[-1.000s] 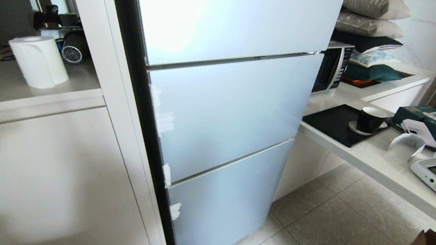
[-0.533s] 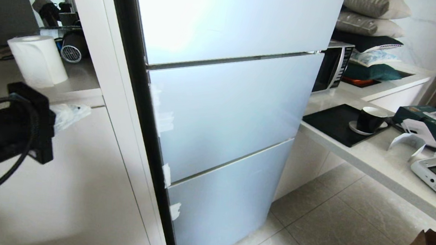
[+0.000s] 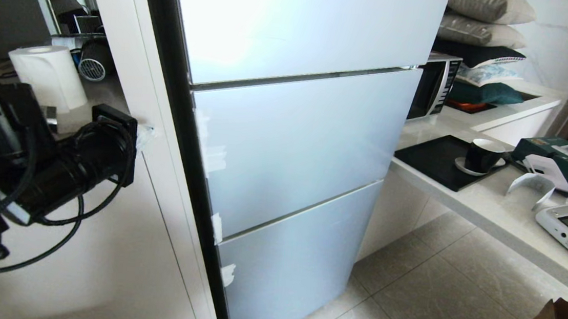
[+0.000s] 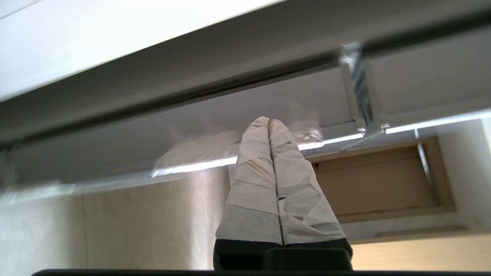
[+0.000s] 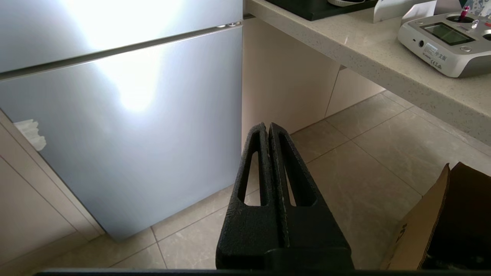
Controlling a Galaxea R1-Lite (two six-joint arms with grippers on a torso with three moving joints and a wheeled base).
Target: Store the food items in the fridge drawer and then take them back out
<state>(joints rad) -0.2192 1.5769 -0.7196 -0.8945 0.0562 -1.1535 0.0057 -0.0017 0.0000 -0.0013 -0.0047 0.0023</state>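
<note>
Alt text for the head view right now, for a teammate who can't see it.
The pale-blue fridge fills the centre, all three panels closed. The left arm's pincer reaches toward its left edge. A counter with a black cup stands to the right.

At the left edge of the frame the matte black cylindrical left arm (image 3: 31, 168) trails looped black cables and a small white clip, its gripper fingers (image 4: 284, 180) wrapped in whitish tape, while the right gripper's fingers (image 5: 285, 180) are textured black plastic with slotted triangular cut-outs.
</note>
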